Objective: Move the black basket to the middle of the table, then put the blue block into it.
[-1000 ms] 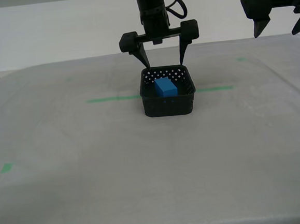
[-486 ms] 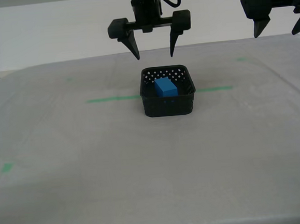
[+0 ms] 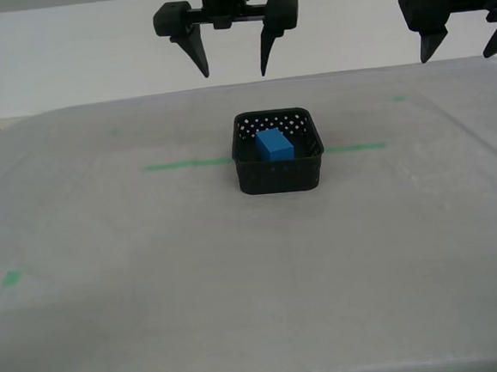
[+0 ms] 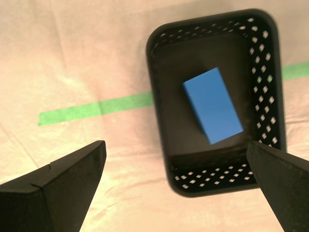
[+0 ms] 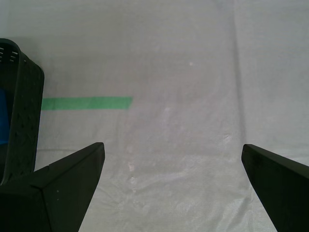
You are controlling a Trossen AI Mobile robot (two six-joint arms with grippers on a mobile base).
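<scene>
Blue block (image 3: 274,144) lies inside the black basket (image 3: 279,173) on the desk (image 3: 151,263), astride the green tape line (image 3: 186,164). Our second end effector (image 3: 228,50) hangs wide above the basket; first end effector (image 3: 465,35) wide too, well off. We judge the task done.

Even, soft overhead light bathes the pale desk (image 3: 107,249) in the exterior view, casting faint shadows and no glare. The second wrist view carries a warm pinkish cast; the black basket (image 4: 270,82) blurs slightly at its rim there.
</scene>
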